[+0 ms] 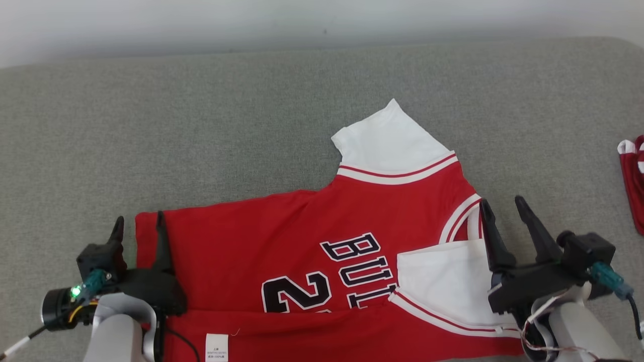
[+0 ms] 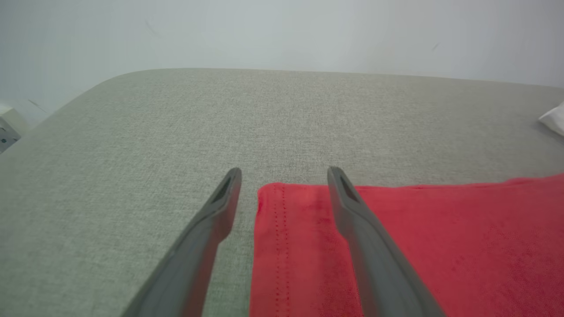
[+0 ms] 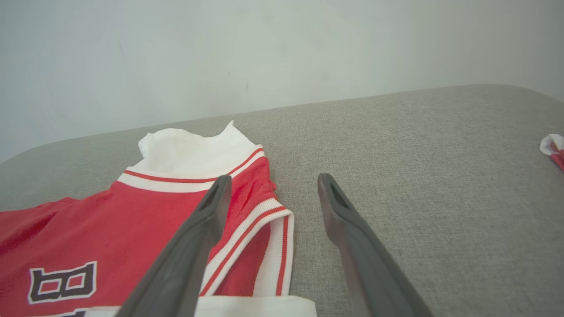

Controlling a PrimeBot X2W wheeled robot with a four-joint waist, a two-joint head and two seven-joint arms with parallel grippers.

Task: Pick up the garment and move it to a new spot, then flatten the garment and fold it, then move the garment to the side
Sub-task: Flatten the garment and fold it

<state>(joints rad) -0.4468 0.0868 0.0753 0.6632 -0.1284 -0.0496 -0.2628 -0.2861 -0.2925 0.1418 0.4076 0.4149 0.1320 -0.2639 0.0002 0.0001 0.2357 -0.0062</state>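
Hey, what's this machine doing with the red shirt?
A two-armed robot is folding a red basketball jersey spread on a grey cushion. Right now neither arm holds it. The left pincer stands open at the hem end, one finger over the cloth, and the right pincer stands open by the collar end. The near long edge looks already turned over, with a white sleeve lying beside the lettering. Another red and white cloth sits at the far right.

Grey fabric surface (image 1: 251,125), pale wall (image 1: 201,20), red-and-white cloth (image 1: 635,181) at right edge
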